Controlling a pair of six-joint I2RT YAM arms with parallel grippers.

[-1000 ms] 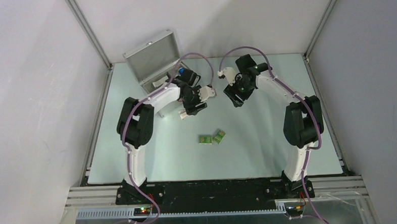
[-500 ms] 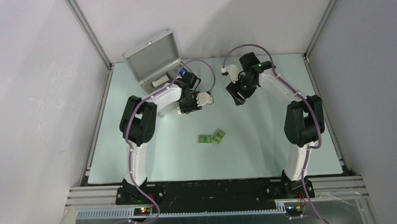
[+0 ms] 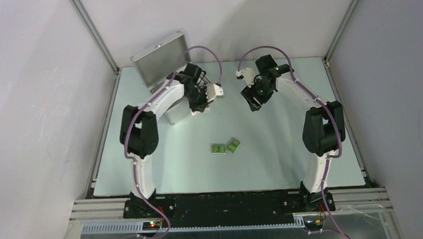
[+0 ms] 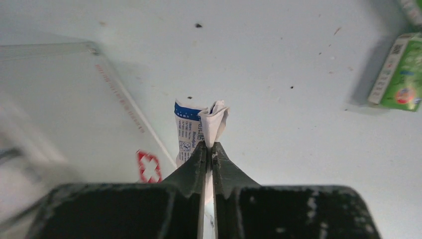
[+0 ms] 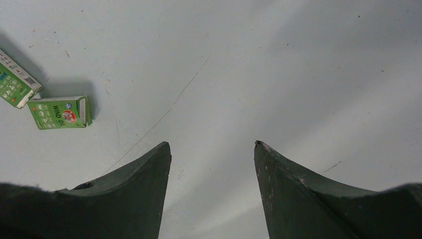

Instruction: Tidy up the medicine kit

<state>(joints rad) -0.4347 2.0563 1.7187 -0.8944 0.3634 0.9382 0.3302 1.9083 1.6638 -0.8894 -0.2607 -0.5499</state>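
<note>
The medicine kit (image 3: pixel 159 58) stands at the back left, a silver case with its lid raised. In the left wrist view its pale front with a red cross (image 4: pixel 148 167) lies to the left. My left gripper (image 4: pixel 209 145) is shut on a thin white packet with blue print (image 4: pixel 213 117), held above the table beside the case. From above, the left gripper (image 3: pixel 198 105) hangs at the case's right side. My right gripper (image 5: pixel 213 144) is open over bare table with nothing between its fingers; seen from above, the right gripper (image 3: pixel 253 102) is at the back centre.
Two small green boxes (image 3: pixel 218 148) (image 3: pixel 233 145) lie side by side mid-table, also seen as green boxes (image 5: pixel 59 112) (image 5: pixel 15 84) in the right wrist view and one green box (image 4: pixel 398 77) in the left. Walls and metal frame posts enclose the table.
My left gripper has shut on the white packet and moved up. The right arm shifted slightly back early on and has since held still.
</note>
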